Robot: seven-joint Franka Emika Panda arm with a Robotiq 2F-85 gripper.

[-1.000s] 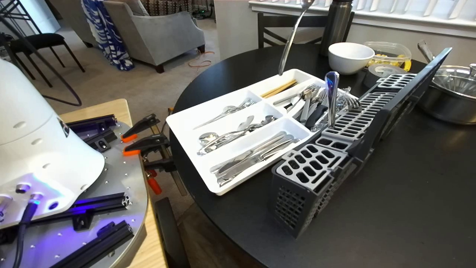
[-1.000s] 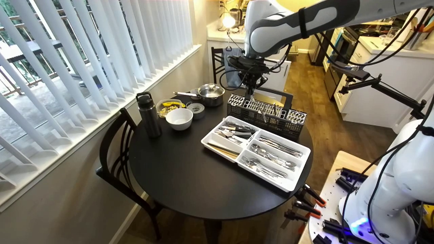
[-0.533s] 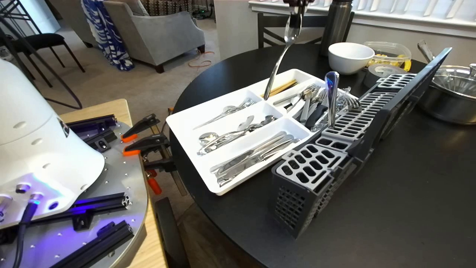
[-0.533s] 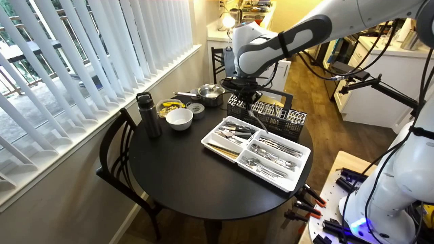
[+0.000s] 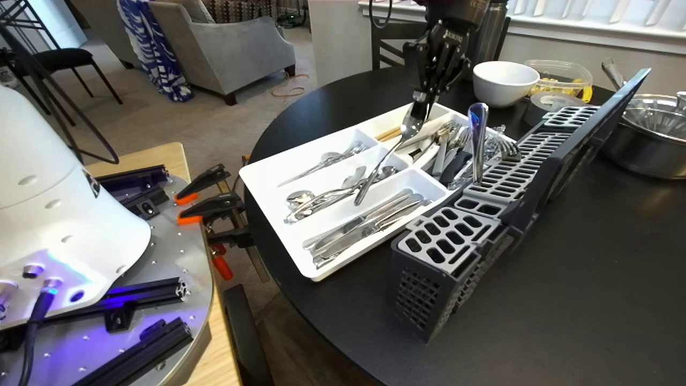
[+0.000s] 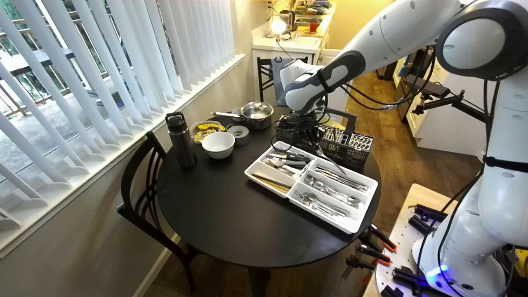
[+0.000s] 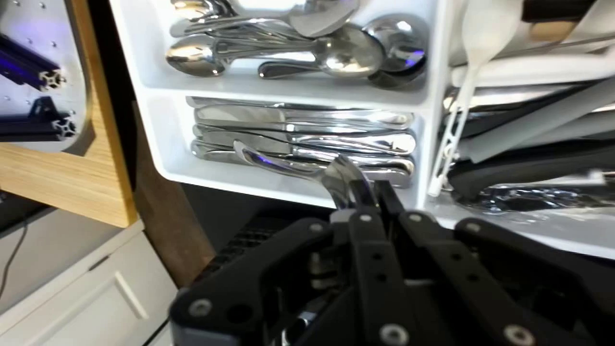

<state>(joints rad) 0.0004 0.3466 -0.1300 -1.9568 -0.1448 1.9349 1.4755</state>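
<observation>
Over the white tray [image 5: 266, 172], the nearly closed tool [image 7: 373, 194] pinches a curved metal utensil [image 5: 411, 128].

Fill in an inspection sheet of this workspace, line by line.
Surface: round black table, faint light reflections on top.
Work items: silver metal utensil, tilted over white plastic compartment tray; whether they touch is unclear. Dark grey slotted plastic basket beside the tray, shiny metal handle upright in it.
Clutter: round white bowl, tall dark metal bottle, lidded steel pot.
Gripper: black metal pincer, shut on the utensil.
Cables: thick black cable, plugged into white robot base.
Surroundings: grey fabric armchair, white vertical blinds.
</observation>
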